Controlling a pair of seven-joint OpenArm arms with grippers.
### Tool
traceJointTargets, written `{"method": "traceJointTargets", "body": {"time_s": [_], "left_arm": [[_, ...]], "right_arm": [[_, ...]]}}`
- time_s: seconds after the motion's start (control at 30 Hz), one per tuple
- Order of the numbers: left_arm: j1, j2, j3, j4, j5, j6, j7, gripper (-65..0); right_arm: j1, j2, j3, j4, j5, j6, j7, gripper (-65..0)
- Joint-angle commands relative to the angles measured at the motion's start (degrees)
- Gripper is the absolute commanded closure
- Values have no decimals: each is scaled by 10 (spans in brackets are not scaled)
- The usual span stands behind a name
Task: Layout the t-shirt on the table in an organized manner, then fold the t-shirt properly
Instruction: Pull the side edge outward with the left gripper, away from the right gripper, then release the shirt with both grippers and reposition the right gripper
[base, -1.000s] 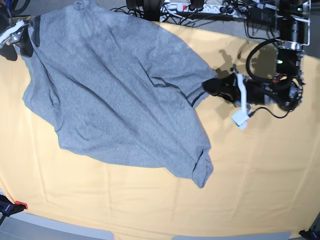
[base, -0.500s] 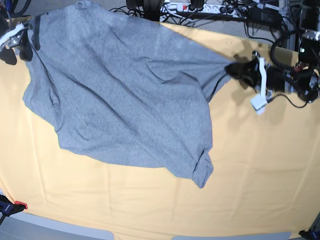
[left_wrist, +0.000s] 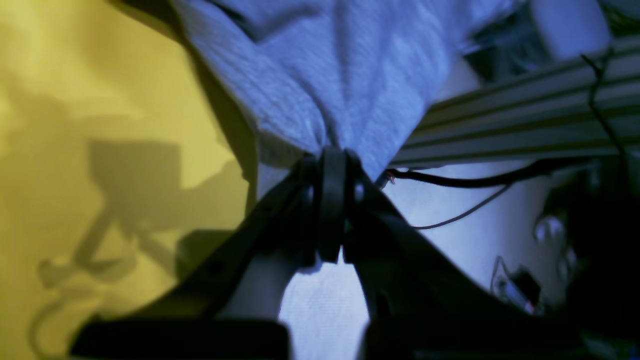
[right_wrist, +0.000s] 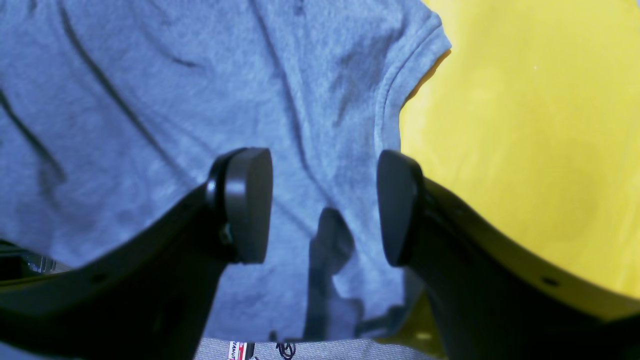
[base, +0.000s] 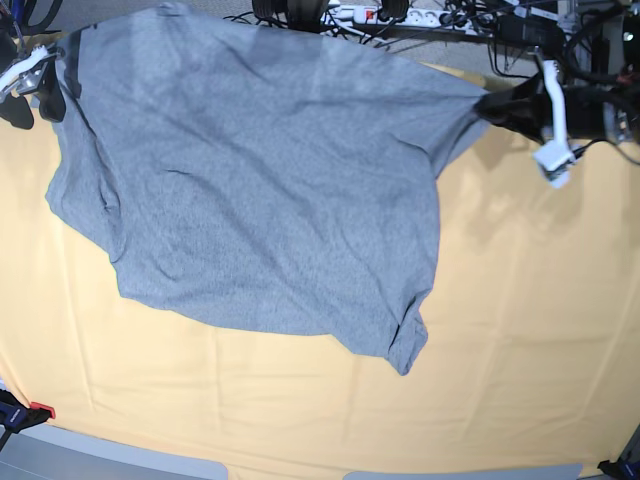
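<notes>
At the bottom of the base view, the near edge of the table (base: 300, 440) shows its pale yellow-orange cloth, slightly wrinkled, with a strip of grey floor below it and a small red and black clamp (base: 30, 412) at the lower left corner. The right third of the cloth lies bare. The t-shirt (base: 250, 200), plain grey side up, covers the upper left and centre of the frame, and one folded corner points toward the bottom centre. Its upper edge reaches over the far edge of the table.

At the upper right, the left gripper (base: 487, 106) is closed tight on a bunched corner of the t-shirt, and the fabric is stretched toward it; in its wrist view the cloth fans out from the pinched jaws. At the upper left, the right gripper (base: 40, 90) stands partly open over the t-shirt near a sleeve hem and holds nothing.

Behind the table lie black cables and a white power strip (base: 350, 14) on the floor.
</notes>
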Motion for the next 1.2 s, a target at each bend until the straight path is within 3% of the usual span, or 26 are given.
{"method": "traceJointTargets", "body": {"time_s": [0.0, 0.3, 0.67, 0.87, 1.17], "left_arm": [[12, -5, -31, 9, -9, -3, -5, 0], [110, 73, -209, 10, -9, -3, -5, 0], [202, 208, -240, 10, -9, -3, -5, 0], [242, 227, -243, 10, -9, -3, -5, 0], [252, 209, -323, 10, -9, -3, -5, 0]], "right_arm": [[-3, 9, 6, 9, 10, 3, 10, -351], [-3, 9, 6, 9, 10, 3, 10, -351], [-3, 10, 6, 9, 10, 3, 10, -351], [-3, 22, 6, 9, 10, 3, 10, -351], [-3, 22, 6, 9, 11, 3, 8, -351]]}}
